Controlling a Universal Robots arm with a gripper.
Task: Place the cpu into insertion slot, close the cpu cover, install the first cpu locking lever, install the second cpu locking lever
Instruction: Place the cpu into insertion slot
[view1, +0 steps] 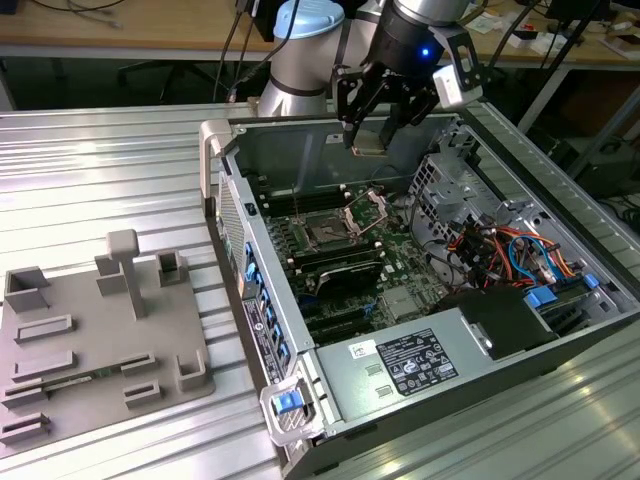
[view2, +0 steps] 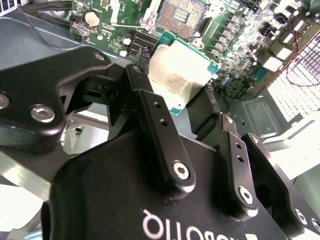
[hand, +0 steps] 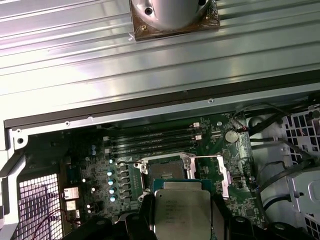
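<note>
Chip in mid-air above an open computer case (view1: 232, 150) on a ribbed metal tabletop (view1: 100, 160): the arm's claw (view1: 371, 138) pinches the cpu (view1: 370, 148) by two opposite edges, well clear of the green motherboard (view1: 395, 245) below. The chip is carried flat with its silvery face turned up toward the wrist, probably so that its underside can meet the socket squarely. The insertion slot (view1: 328, 232) lies bare and empty, and the cpu cover (view1: 365, 207) stands tipped up on its hinge beside it, leaving the way in open.

The exterior view gives what the wrist cameras cannot: the height between chip and board, and a grey parts fixture (view1: 90, 330) well apart on the exterior view's left. The second wrist view shows the black fingers (view2: 150, 107) bearing on the chip's rim. The first wrist view lays out the dark socket and the long memory slots (hand: 150, 142) just beyond it.
</note>
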